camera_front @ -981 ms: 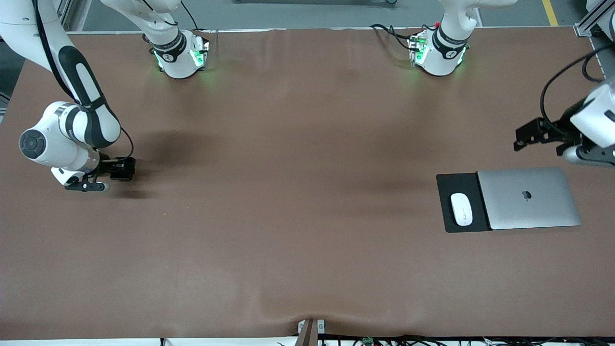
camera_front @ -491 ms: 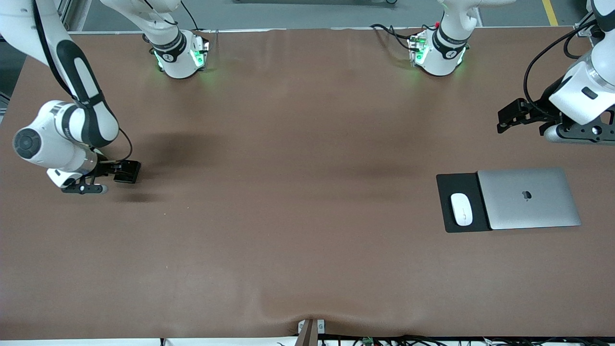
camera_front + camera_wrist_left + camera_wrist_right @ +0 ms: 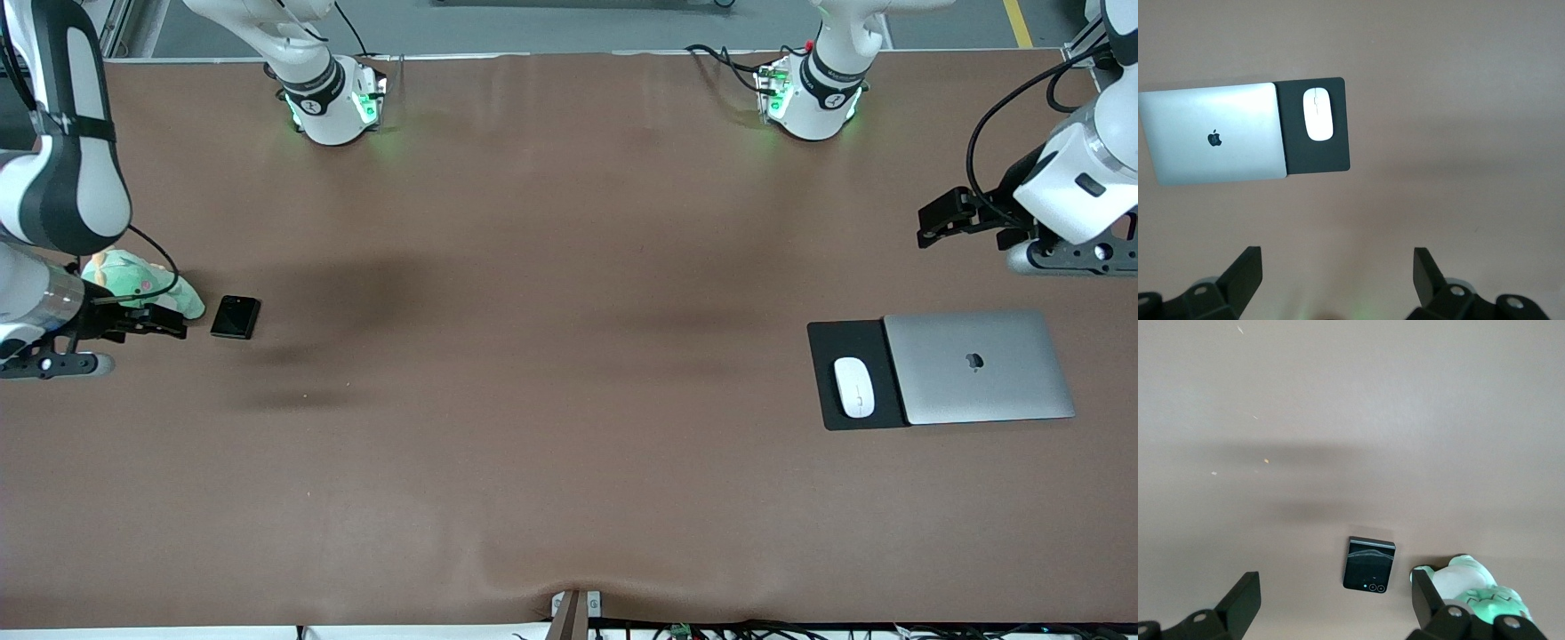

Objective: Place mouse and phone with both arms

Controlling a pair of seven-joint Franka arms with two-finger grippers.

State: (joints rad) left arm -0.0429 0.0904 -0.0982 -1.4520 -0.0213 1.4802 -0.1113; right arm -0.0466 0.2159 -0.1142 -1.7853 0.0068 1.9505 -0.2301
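Item 1. Right gripper (image 3: 164, 322): jaws spread wide and empty, over the table (image 3: 551, 356) at the right arm's end. The phone (image 3: 236, 317) lies flat, untouched, at its three o'clock in the front view. I judge it already set down.

Item 2. Left gripper (image 3: 942, 220): jaws fully apart, nothing between them, over bare cloth at the left arm's end. This arm waits.

Item 3. Mouse (image 3: 853, 387): on the black mat (image 3: 831, 342), at nine o'clock of the closed laptop (image 3: 978, 369), where a desk would want it. I judge it placed.

Item 4. Green plush toy (image 3: 133, 276): beside the phone, partly hidden by the right arm.

Views: the right wrist shows the phone's camera dots, which the front view cannot resolve. The left wrist confirms the mouse sits wholly on the mat.
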